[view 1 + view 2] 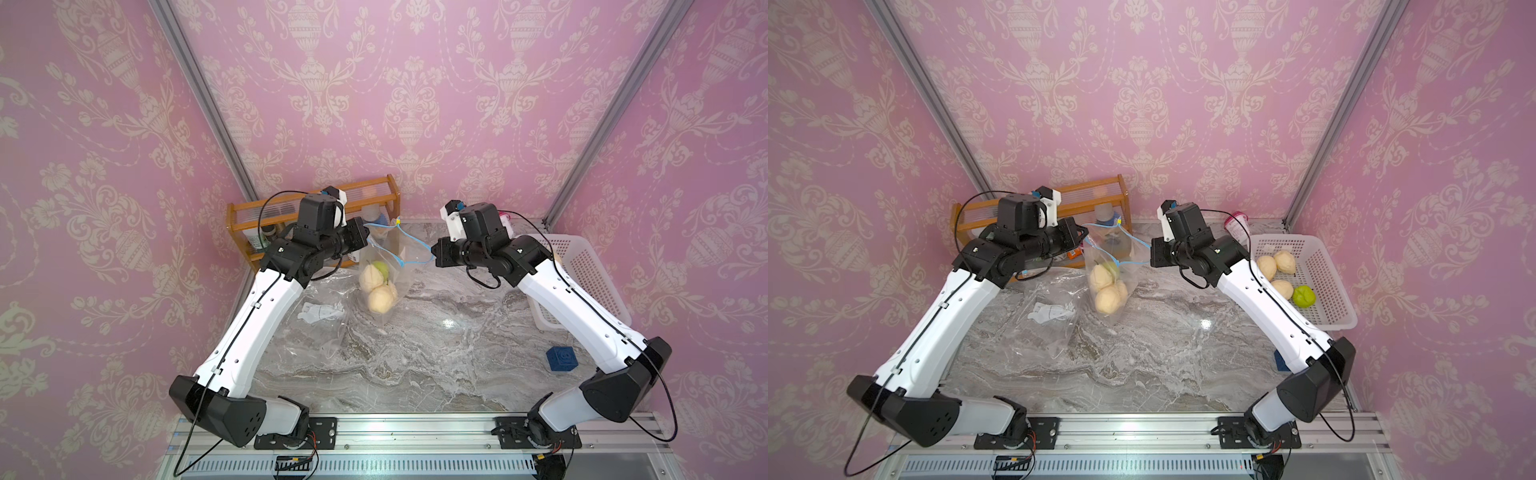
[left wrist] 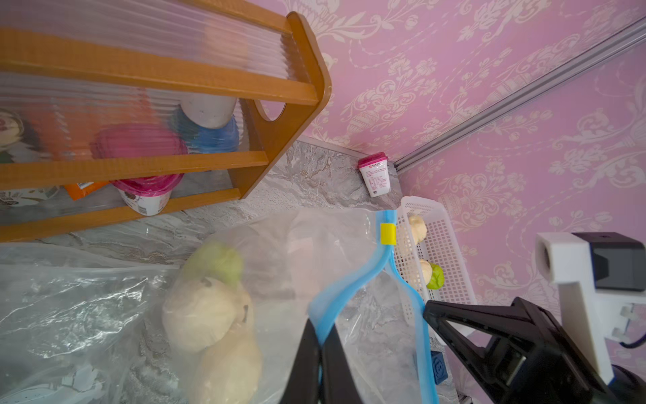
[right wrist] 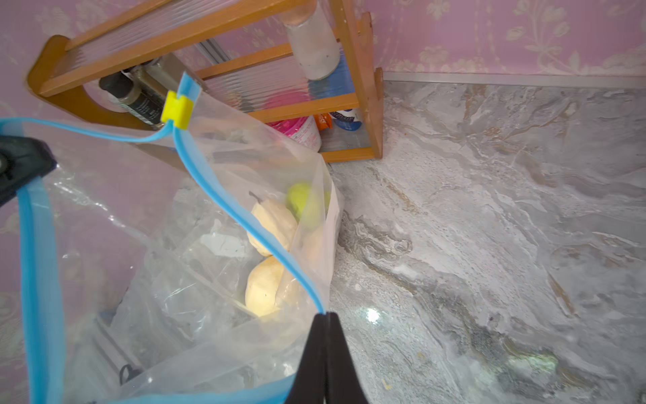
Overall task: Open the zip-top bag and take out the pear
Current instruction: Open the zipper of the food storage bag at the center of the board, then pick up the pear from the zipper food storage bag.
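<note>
Right wrist view shows R claw (image 3: 324,323) clenched on blue rim (image 3: 201,169) of zip-top bag (image 3: 195,280), L claw (image 2: 321,335) likewise, just beside rack (image 3: 363,87); overpulling cd slip rim, dumping pears (image 3: 262,290).

Pink damask walls (image 1: 374,83), grey marble tabletop (image 1: 415,353)

Left hand (image 1: 367,233) and right hand (image 1: 433,254), raised, face each other (both pinched tight).

zip-top bag (image 1: 390,249) mouth spread open, wooden rack (image 1: 392,199) just behind it
</note>
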